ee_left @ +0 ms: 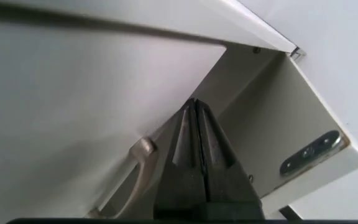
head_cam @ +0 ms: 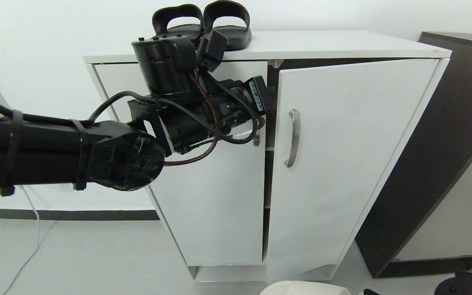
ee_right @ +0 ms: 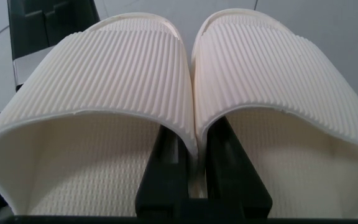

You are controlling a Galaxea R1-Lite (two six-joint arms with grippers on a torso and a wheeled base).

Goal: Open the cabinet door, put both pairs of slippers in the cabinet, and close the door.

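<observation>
1. The cabinet (head_cam: 342,43) is standing on the floor against the wall.
2. Its right door (head_cam: 342,164) is hanging slightly ajar, while the left door (head_cam: 211,213) is sitting flush.
3. The black slippers (head_cam: 203,20) are lying side by side on the cabinet top, towards its back left.
4. The white slippers (ee_right: 123,74) are sitting side by side in the right hand (ee_right: 194,158), which is clamping their 2 inner edges together.
5. The left hand (ee_left: 196,115) is hovering at the gap between the 2 doors, just beside the left door's handle (ee_left: 138,165), with its fingers pressed together.
</observation>
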